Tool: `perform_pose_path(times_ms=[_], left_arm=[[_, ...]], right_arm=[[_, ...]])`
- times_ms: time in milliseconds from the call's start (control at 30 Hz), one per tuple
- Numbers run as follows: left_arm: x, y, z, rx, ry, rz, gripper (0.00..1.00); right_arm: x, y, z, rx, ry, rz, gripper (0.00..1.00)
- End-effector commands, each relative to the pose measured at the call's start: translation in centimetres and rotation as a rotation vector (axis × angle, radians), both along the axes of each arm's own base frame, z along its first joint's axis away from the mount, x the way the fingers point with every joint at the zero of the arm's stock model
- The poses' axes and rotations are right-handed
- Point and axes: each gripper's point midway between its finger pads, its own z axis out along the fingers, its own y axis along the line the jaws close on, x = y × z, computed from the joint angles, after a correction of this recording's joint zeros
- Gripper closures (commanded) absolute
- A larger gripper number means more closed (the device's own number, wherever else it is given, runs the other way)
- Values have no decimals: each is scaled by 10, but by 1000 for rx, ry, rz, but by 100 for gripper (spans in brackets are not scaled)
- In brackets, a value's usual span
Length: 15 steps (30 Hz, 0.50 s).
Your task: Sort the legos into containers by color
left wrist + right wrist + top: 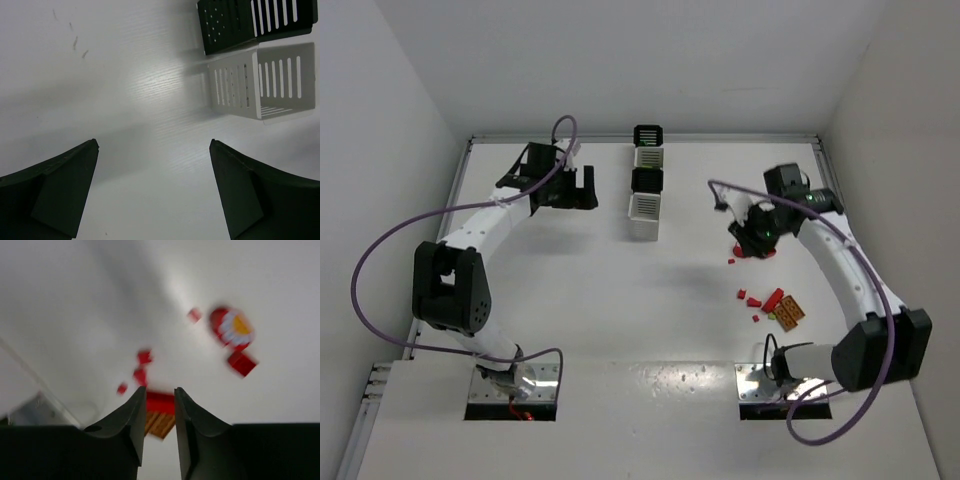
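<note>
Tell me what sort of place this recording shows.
Probably a lab robot cell: white table boxed in by plain white walls, left arm and right arm bolted at its near edge, slatted bins and lego bricks laid out.

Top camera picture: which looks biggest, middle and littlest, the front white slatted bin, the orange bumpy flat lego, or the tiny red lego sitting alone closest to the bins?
1. white slatted plastic bin, clearly largest
2. orange studded flat lego
3. tiny red lego, barely a speck

All three sit on the same table, so nearness hardly skews it.

No readable text, labels, brands, numbers or signs anywhere in 3 views.
</note>
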Motion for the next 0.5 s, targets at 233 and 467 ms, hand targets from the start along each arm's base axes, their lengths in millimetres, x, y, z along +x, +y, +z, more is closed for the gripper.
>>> perform_pose_path(times_ms=[233, 467], left_arm=[[2, -5, 16, 24, -79, -26, 0], [3, 3, 11, 56, -75, 8, 0]], right_arm=[[-197, -64, -82, -234, 547, 347, 84], [-180, -78, -111, -335, 692, 300, 83]])
